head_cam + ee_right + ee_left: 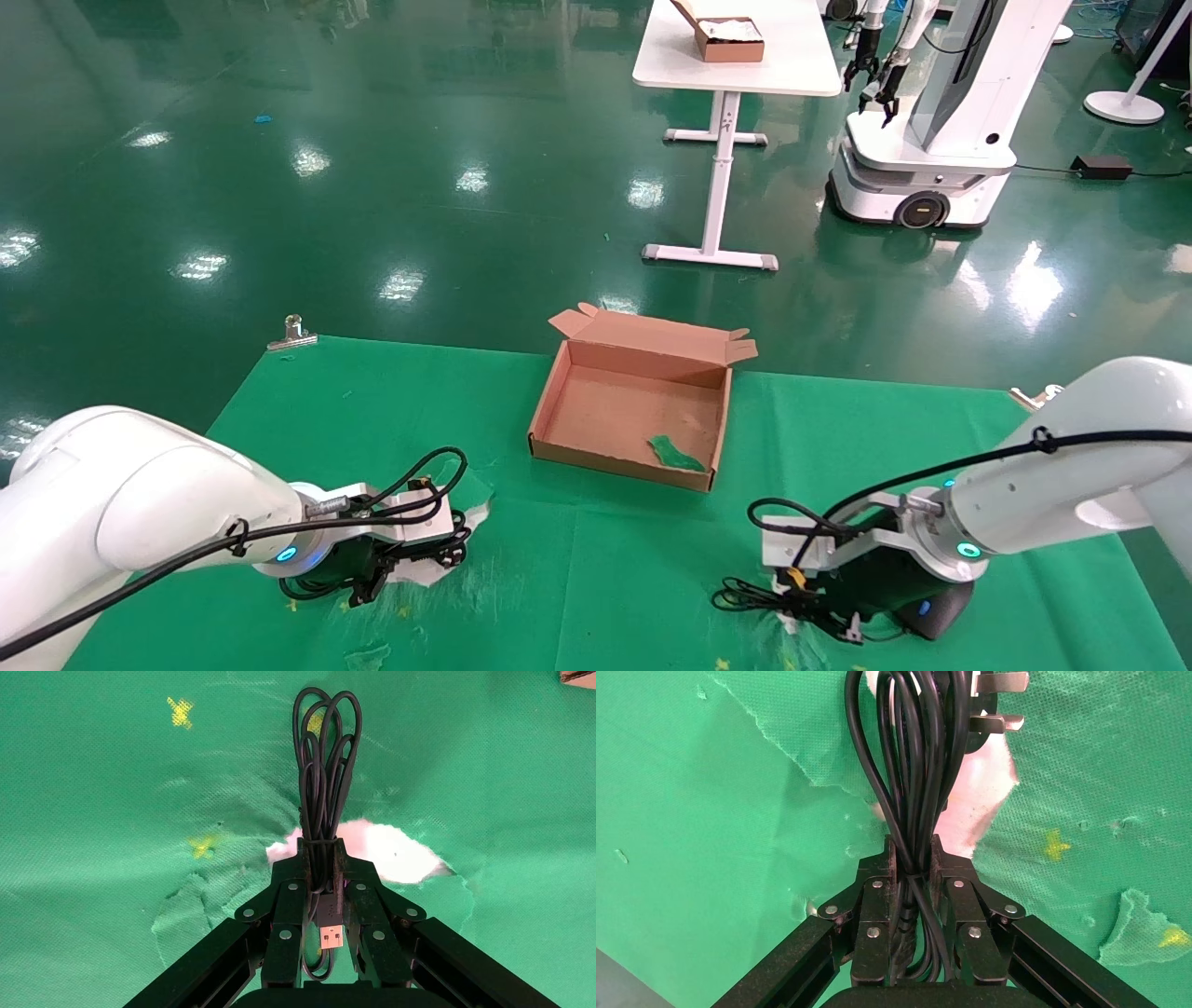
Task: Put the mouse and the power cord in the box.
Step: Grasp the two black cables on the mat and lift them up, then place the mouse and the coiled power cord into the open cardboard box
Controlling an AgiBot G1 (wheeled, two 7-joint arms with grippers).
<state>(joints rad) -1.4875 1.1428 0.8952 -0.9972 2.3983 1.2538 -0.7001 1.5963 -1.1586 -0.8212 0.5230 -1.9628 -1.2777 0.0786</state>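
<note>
Writing: no readable brand or label; the mouse [936, 610] carries only a small mark on top.
Left gripper [912, 855]: low over the green cloth [596, 559] near its left front, fingers clamped on the bundled power cord [909, 776]; coil runs lengthwise away from the wrist, pronged plug [996, 702] at the far end.
Right gripper [322, 855]: at right front, pinching the mouse's thin coiled cable [325, 762]; loops point away, USB plug [332, 936] toward the wrist.
Mouse: on the cloth beside the right gripper.
Box [633, 410]: open, centre of the cloth, a green scrap [675, 454] inside.
</note>
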